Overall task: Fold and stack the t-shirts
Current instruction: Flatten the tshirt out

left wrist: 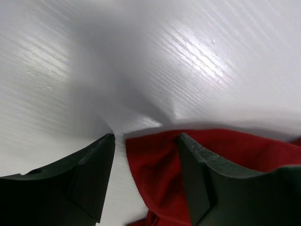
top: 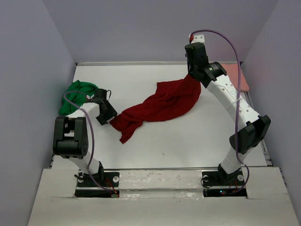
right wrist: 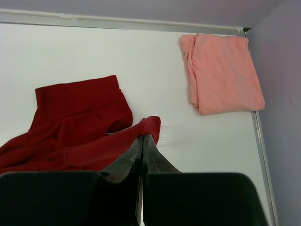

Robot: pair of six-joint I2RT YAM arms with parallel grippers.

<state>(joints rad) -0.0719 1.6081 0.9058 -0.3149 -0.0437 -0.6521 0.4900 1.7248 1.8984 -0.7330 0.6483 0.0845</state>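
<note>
The dark red t-shirt [top: 160,104] lies stretched across the middle of the table. My right gripper [top: 194,75] is shut on its far right corner [right wrist: 153,126] and holds that corner lifted. My left gripper [top: 111,120] is open and low at the shirt's near left end, with a corner of red cloth [left wrist: 155,160] between its fingers [left wrist: 195,169]. The bright green t-shirt [top: 77,94] is bunched at the left edge behind the left arm. The salmon pink t-shirt [right wrist: 221,70] lies folded at the far right corner.
The table's white surface [top: 188,136] is walled by grey panels on the left, back and right. The pink shirt [top: 237,75] lies partly behind the right arm. A raised rim [right wrist: 261,155] runs along the table's right edge.
</note>
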